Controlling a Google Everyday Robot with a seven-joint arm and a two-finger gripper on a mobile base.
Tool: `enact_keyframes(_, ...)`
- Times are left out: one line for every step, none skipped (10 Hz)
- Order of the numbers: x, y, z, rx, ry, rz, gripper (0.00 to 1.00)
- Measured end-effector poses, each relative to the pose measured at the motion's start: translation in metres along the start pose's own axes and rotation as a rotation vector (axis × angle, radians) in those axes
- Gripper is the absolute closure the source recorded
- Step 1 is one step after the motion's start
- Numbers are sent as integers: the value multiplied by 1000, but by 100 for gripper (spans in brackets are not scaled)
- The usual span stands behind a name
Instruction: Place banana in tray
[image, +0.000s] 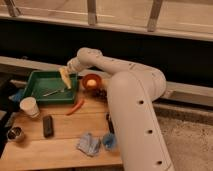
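So the claw (66, 70) is up over the right end of the tray (36, 80), closed around the top of the banana (65, 79), which hangs down pale and tapered with its tip above the tray's right side. Can't tell if the tip touches the tray floor. Inside the tray there's a thin utensil (52, 92). Just right of the tray sits the orange bowl (91, 82), and an orange carrot-looking thing (75, 106) lies on the wooden surface (60, 132) in front. Paper cup (29, 106) stands front left.
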Motion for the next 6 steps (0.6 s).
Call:
enact_keyframes(2, 8, 8, -20, 4, 4, 90)
enact_keyframes(3, 11, 13, -38, 4, 14, 78)
enact_keyframes(6, 10, 17, -50, 6, 24, 69)
enact_keyframes(8, 9, 20, -60, 8, 34, 57)
enact_keyframes(11, 11, 24, -68, 12, 41, 47)
enact_keyframes(13, 12, 25, -71, 11, 45, 39)
